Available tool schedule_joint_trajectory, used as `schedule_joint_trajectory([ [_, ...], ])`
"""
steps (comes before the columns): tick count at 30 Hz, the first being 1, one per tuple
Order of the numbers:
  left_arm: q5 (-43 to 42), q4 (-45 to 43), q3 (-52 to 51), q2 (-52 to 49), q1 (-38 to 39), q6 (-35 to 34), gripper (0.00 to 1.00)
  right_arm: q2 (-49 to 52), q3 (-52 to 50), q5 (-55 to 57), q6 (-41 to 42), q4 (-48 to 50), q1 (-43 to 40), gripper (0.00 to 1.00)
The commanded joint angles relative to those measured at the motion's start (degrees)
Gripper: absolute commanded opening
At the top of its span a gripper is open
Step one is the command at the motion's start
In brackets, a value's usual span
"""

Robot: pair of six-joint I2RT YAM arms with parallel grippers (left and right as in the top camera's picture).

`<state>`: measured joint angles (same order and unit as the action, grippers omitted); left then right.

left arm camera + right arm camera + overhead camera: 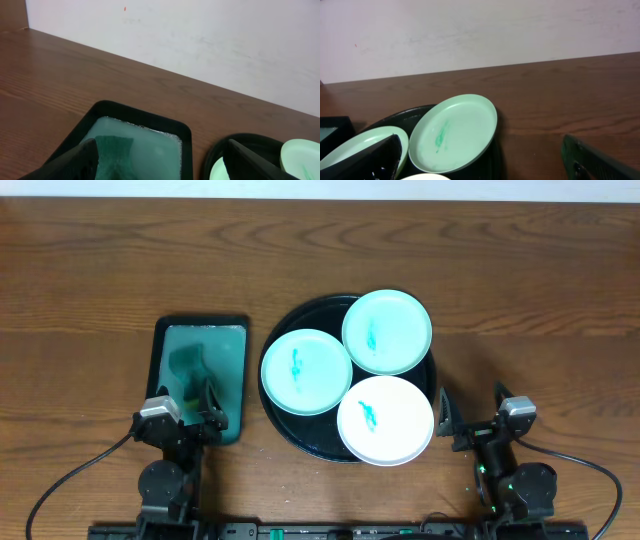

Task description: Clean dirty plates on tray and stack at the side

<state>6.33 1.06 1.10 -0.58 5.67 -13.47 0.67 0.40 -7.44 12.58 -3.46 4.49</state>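
Observation:
Three plates lie on the round black tray. A mint-green plate is at the left, another mint-green plate at the back right, and a white plate at the front right. Each has a teal-blue smear in the middle. My left gripper is open and empty at the table's front, over the near end of the dark green tray. My right gripper is open and empty, just right of the white plate. The right wrist view shows the back mint plate and the black tray.
A dark green rectangular tray holds pale soapy water and a green sponge, left of the black tray. It shows in the left wrist view with the sponge. A white wall stands behind the table.

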Motion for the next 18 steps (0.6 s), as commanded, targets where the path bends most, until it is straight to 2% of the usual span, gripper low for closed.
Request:
schedule_joint_trajectory([
  [1,0.5,2.5,-0.9,0.3,-0.3,0.6,0.8,-0.3,-0.1,0.5,0.0,-0.2,0.4,0.99],
  [18,0.0,2.6,-0.9,0.3,-0.3,0.2,0.8,-0.3,-0.1,0.5,0.0,-0.2,0.4,0.99],
])
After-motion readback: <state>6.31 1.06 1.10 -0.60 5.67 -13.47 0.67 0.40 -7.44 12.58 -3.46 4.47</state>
